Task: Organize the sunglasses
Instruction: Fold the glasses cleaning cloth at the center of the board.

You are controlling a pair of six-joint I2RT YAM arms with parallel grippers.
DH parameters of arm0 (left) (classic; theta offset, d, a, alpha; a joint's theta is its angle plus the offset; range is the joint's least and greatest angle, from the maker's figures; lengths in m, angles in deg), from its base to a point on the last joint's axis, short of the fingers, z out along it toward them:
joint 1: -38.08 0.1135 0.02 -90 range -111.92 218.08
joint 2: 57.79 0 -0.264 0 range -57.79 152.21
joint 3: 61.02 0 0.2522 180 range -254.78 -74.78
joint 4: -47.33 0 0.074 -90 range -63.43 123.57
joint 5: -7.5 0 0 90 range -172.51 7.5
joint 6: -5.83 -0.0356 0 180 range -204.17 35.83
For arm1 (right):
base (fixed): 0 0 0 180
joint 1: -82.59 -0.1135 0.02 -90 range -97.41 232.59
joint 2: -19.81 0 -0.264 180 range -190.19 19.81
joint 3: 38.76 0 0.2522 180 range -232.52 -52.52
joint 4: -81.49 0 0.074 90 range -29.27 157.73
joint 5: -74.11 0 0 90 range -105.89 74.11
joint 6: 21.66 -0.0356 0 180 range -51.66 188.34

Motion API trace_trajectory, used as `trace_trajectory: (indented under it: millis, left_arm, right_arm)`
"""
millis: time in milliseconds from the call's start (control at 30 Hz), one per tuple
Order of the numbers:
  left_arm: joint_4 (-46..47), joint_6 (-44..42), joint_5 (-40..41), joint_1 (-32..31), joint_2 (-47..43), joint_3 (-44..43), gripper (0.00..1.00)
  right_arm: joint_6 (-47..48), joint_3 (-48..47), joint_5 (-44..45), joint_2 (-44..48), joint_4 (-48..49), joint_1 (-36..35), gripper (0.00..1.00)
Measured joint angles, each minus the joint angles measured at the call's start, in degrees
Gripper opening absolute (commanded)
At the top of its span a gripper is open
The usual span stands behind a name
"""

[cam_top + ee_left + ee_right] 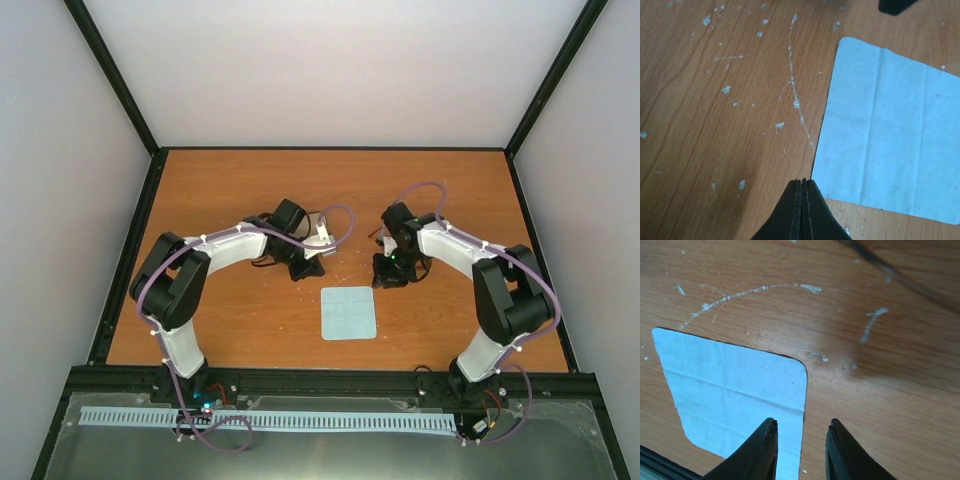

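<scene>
Two grippers were seen low over the table [715,125], one on each side of the pale blue cloth [735,390]. Left gripper [801,184] was closed tight, fingers pressed together, nothing held; its tip was just beside the cloth's edge. Right gripper [802,426] was partly open, a clear gap between the fingers, nothing gripped, positioned over a corner of the cloth.

Sunglasses [381,238] were not held by either arm. A small reddish-dark shape was made out on the table just beside the right wrist, farther from the bases than the cloth and apart from it. It was too small in the top view to tell whether the temples were folded. A thin dark blurred line [910,282] at the top right of the right wrist view was judged likely to be one temple arm, not confirmed. What looked like the case [314,221] was mostly hidden behind the left wrist.

Step in hand was judged to be the approach for a pick of the cloth by the right arm. Jaws should be opened wider before descent and the wrist turned toward the cloth. Grip should be taken at the corner of the cloth. Closing force should be kept light, and the left arm kept out of the path
</scene>
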Motion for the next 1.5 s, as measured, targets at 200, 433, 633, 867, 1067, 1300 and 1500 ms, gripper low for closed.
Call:
trace_trajectory:
  millis: [200,433,633,867,1067,1300,1500]
  left_arm:
    - [0.98,2.25,1.36,-0.26,0.68,0.63,0.02]
    - [1.77,2.54,1.92,-0.28,0.59,2.19,0.02]
    - [2.05,2.64,1.92,-0.28,0.31,2.86,0.02]
    - [2.64,3.17,2.01,-0.28,-0.61,3.65,0.03]
    - [3.23,3.63,2.14,-0.31,-0.63,3.87,0.05]
    - [3.32,4.09,2.10,-0.31,-0.50,3.87,0.13]
    - [3.30,4.55,1.73,-0.66,0.13,3.85,0.14]
  right_arm:
    - [-0.04,-0.02,-0.11,-3.41,1.46,-2.19,0.33]
    - [-0.20,-1.68,0.35,-6.64,1.88,-4.28,0.31]
    - [-0.92,-3.19,2.14,-9.09,2.21,-6.14,0.26]
    - [-1.03,-4.33,4.94,-9.79,1.66,-6.36,0.25]
    - [-0.61,-4.98,6.56,-10.36,0.81,-6.60,0.05]
    - [-0.63,-5.18,7.26,-10.75,0.59,-7.06,0.03]
    - [-1.11,-5.16,7.76,-10.62,0.63,-7.30,0.03]
